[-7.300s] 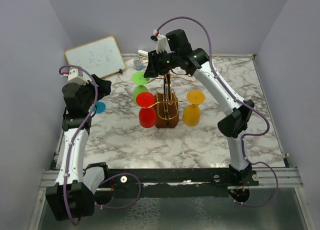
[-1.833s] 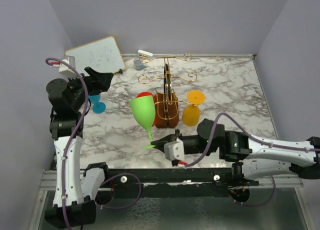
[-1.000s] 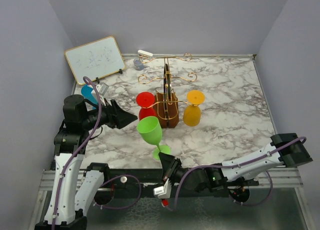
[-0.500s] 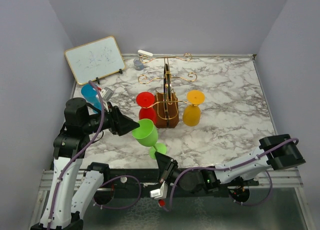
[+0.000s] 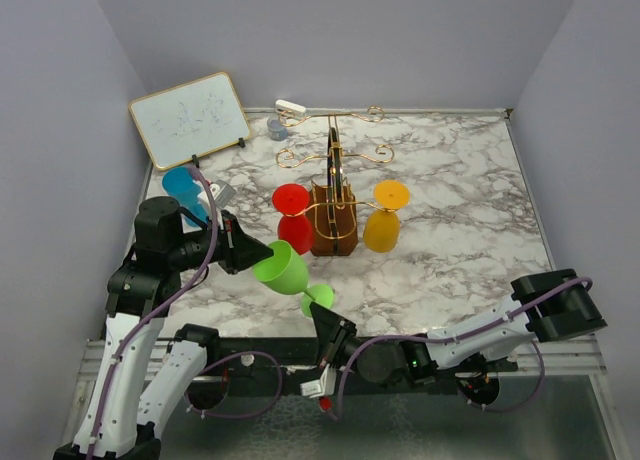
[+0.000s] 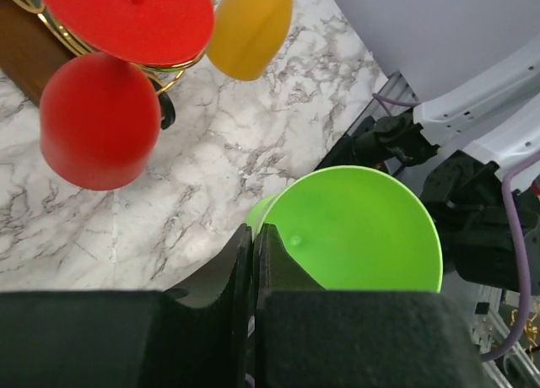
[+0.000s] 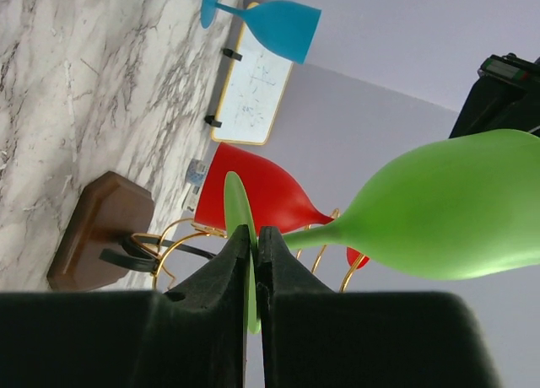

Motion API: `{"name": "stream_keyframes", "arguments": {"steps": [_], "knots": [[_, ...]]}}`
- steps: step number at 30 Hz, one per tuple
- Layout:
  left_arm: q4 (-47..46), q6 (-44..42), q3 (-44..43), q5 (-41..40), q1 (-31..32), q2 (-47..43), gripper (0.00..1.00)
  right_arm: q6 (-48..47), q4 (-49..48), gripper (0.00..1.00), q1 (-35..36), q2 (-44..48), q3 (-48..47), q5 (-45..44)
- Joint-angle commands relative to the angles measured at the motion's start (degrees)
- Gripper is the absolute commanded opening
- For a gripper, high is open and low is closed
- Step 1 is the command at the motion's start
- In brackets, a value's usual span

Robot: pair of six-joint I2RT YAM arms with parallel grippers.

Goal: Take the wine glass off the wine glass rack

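Green glass [image 5: 283, 268] is already off the rack [image 5: 333, 230]. It hangs tilted in the air over the table's near edge, front-L of the rack & apart from it, bowl toward the L arm, foot toward the R.

L gripper [image 5: 256, 253] is pinched on the bowl rim. Wrist view shows both fingers [image 6: 240, 257] pressed together w/ the rim wall between them. R gripper [image 5: 322, 317] is clamped on the foot disc, jaws nearly touching w/ the thin edge between. So both arms hold 1 glass at once.

Progress, as I judge it: the removal itself is done for this glass. What's left is prob. a handover or set-down, and 1 gripper must let go before the other can stand it on the table [image 5: 460, 230]. Red glass [image 5: 291, 215] & orange glass [image 5: 384, 220] hang upside down on the rack, L & R of its wood base. Can't tell from the task whether they come off too.

Surface: white-grey marble-look top. Blue glass [image 5: 182, 188] stands at the far L edge, near a whiteboard [image 5: 190, 118] leaning at back-L. Room: plain lavender walls [image 5: 350, 40] on 3 sides.
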State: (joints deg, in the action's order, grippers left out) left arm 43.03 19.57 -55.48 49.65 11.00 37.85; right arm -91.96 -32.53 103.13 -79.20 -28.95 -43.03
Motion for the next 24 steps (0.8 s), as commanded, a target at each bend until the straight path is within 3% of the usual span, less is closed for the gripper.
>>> {"name": "stream_keyframes", "arguments": {"steps": [1, 6, 9, 16, 21, 24], "knots": [[3.78, -3.44, -3.11, -5.82, 0.39, 0.63, 0.00, -0.32, -3.57, 0.13, 0.40, -0.14, -0.45, -1.42], [6.86, -6.46, -8.15, -13.94, 0.35, 0.66, 0.00, 4.47, -0.11, 0.35, 0.40, 0.14, -0.06, -1.97], [7.00, -8.04, -11.05, -14.93, 0.40, -0.49, 0.00, 7.50, 2.09, 0.38, 0.41, 0.72, 0.52, -1.89], [-3.27, -5.28, -16.63, -6.39, 0.37, -3.03, 0.00, 12.14, 5.53, 0.39, 0.43, 2.06, 1.10, -1.89], [-13.40, 0.06, -20.12, -9.86, 0.38, -4.63, 0.00, 13.56, 6.73, 0.39, 0.44, 2.12, 0.97, -1.63], [-13.97, 0.74, -24.30, -14.61, 0.42, -3.13, 0.00, 14.40, 7.60, 0.42, 0.42, 1.99, 0.51, -1.54]]}}
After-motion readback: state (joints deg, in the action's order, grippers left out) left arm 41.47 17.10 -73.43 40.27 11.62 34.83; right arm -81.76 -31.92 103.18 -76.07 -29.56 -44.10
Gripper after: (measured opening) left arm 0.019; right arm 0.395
